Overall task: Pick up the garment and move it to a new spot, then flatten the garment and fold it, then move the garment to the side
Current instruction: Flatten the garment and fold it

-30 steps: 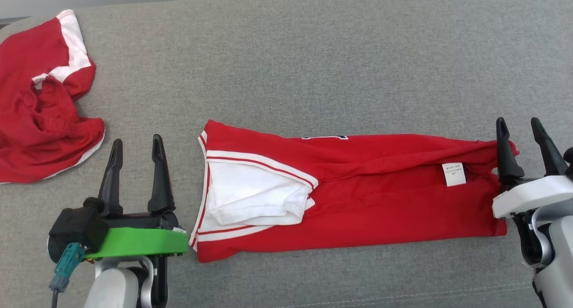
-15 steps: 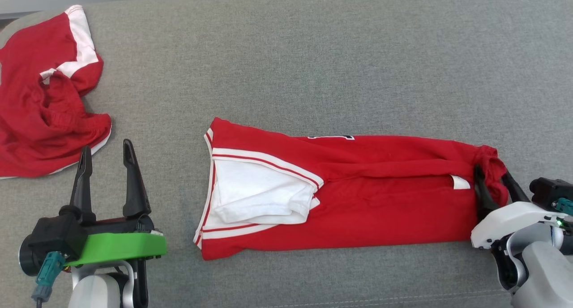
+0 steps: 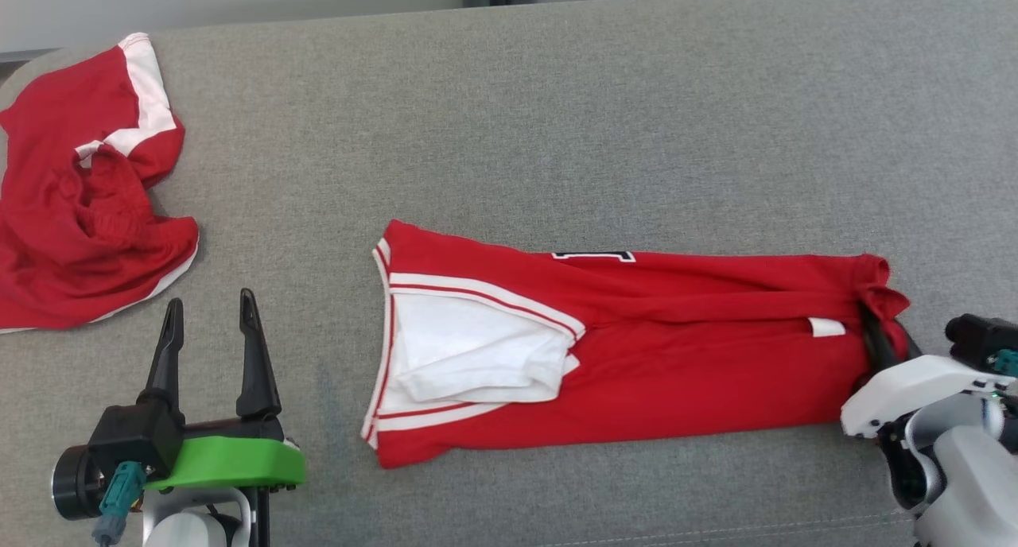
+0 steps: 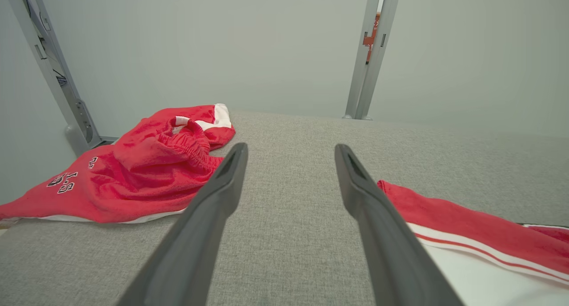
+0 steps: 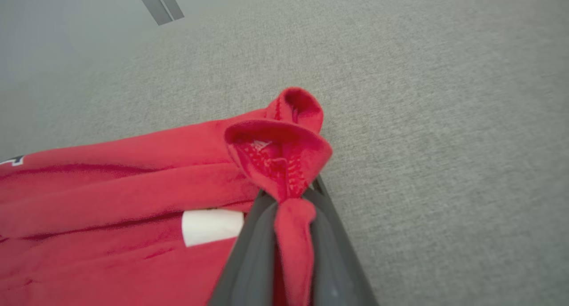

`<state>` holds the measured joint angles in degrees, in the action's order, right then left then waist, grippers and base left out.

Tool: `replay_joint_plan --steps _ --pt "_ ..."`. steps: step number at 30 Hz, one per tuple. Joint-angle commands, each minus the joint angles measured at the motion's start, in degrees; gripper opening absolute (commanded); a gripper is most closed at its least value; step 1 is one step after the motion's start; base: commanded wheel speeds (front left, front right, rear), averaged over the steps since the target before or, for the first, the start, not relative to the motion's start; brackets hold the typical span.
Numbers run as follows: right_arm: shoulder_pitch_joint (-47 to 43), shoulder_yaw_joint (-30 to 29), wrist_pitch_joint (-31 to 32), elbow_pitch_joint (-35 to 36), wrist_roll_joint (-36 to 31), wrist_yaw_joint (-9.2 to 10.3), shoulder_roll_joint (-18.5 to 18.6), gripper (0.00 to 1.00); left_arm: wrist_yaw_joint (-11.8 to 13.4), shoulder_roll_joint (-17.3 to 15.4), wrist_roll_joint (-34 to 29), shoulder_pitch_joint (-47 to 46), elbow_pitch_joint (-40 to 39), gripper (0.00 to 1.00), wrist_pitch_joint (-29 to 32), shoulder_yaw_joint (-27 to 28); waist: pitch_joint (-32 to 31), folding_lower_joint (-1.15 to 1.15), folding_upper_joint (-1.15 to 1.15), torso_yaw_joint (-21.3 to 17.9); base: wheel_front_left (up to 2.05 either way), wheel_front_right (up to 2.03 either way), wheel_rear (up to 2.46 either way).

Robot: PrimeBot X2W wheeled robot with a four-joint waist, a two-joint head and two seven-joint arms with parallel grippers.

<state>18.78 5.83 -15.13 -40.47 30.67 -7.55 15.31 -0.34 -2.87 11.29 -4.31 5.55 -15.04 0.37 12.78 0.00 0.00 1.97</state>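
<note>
Grey woven surface (image 3: 557, 133), long folded red garment (image 3: 676, 372)

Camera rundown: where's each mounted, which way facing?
Head view: on the head, looking down at the grey surface; folded garment centre, crumpled shorts far left, open left gripper lower left, right gripper at the garment's right end.
Left wrist view: low over the surface, looking along its own spread fingers toward the back wall.
Right wrist view: close over the garment's corner, bunched between its own shut fingers.
Shared: head and right wrist views both show the white label beside that corner.
</note>
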Motion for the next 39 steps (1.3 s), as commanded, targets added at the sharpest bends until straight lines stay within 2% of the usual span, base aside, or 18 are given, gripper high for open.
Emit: replay_joint_plan --steps 1,10,16,23,34,39 --pt "0.9 -1.5 0.0 0.1 0.4 0.13 1.7 0.0 -0.2 -0.1 -0.2 0.9 0.3 1.0 -0.2 0.4 -0.8 0.0 0.0 -0.3 0.0 0.0 0.0" --pt "2.6 -6.7 0.0 -2.6 -0.4 0.13 7.9 0.0 -0.4 -0.1 -0.4 2.3 1.9 1.0 -0.2 1.7 -3.7 0.0 0.0 -1.0 0.0 0.0 0.0" --pt "3.4 -7.5 0.0 -3.7 -0.3 0.13 8.8 0.0 -0.3 -0.1 -0.5 3.1 2.5 1.0 -0.2 2.8 -5.1 0.0 0.0 -1.2 0.0 0.0 0.0" --pt "2.9 -4.4 0.0 -0.7 -0.6 0.12 4.7 0.0 -0.1 -0.1 0.0 4.0 2.5 1.0 -0.2 2.9 -6.3 0.0 0.0 -1.2 0.0 0.0 0.0" --pt "2.1 6.1 2.0 9.0 1.3 0.1 -2.8 0.0 0.3 -0.1 1.1 4.5 3.1 1.0 -0.2 2.3 -7.2 0.0 0.0 -0.7 0.0 0.0 0.0" --pt "3.2 10.6 2.9 10.9 1.5 0.1 -7.2 0.0 0.2 -0.1 1.4 3.8 3.4 1.0 -0.2 1.8 -7.2 0.0 0.0 -0.1 0.0 0.0 0.0"
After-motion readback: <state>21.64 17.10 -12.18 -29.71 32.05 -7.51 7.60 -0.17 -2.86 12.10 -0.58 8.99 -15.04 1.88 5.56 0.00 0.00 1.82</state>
